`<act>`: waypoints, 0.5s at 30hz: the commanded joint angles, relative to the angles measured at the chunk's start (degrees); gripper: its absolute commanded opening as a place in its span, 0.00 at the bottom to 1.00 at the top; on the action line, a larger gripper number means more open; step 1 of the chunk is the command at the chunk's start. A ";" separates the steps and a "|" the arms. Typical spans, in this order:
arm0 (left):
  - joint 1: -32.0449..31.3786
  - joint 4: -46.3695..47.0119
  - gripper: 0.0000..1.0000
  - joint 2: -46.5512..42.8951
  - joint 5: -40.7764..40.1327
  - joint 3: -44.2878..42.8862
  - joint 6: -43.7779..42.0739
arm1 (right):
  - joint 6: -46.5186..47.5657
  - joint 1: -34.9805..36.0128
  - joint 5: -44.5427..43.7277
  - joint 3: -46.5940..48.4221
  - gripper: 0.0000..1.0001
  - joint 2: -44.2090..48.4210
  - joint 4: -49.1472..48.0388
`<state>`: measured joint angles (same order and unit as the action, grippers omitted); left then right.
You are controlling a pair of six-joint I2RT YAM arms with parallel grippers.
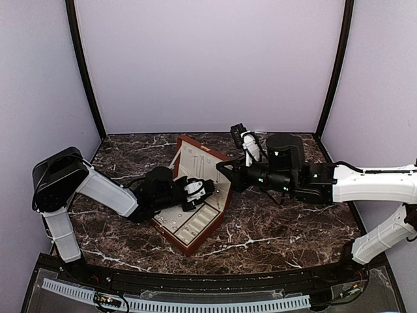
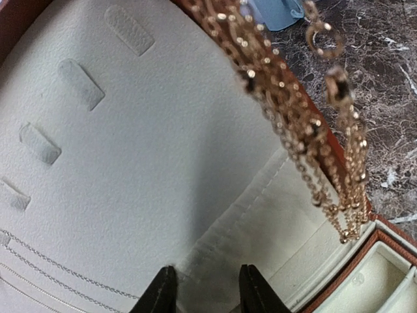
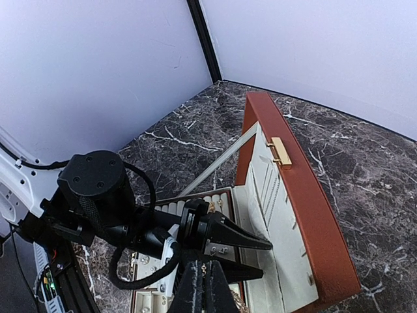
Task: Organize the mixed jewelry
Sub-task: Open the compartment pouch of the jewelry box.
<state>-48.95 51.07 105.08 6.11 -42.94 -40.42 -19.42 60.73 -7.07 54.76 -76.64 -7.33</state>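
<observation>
Left end effector (image 2: 207, 295): held open, nothing gripped, aimed at the lid lining (image 2: 143, 150).
Right end effector (image 3: 202, 270): closed on gold chains (image 2: 300, 124), hung beside the rim of the box (image 1: 189, 246).

Tight over the box (image 1: 180, 240): blocked behind by the upright lid (image 1: 197, 158), inside by the left gripper (image 1: 207, 189) and gold chains (image 2: 296, 130) dangling off the right gripper (image 1: 221, 168). Loads of bare table (image 1: 280, 228) out front.
</observation>
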 commanded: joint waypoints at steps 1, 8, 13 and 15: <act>0.19 0.84 0.34 0.81 -3.32 -0.59 -2.53 | -0.56 -0.18 0.61 1.56 0.00 -0.24 -2.82; -0.24 -0.18 0.26 2.01 -5.19 -0.44 -3.81 | -0.55 -0.17 0.70 1.51 0.00 -0.35 -3.06; -0.68 -0.95 0.21 2.90 -5.43 -0.46 -4.38 | -0.73 -0.17 0.73 1.47 0.00 -0.34 -3.08; -0.78 -0.92 0.19 2.99 -6.77 -0.40 -4.54 | -0.76 -0.23 0.73 1.44 0.00 -0.27 -3.17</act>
<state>-49.45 52.34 106.83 2.17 -42.96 -43.94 -19.59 60.73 -6.87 54.76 -76.64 -7.68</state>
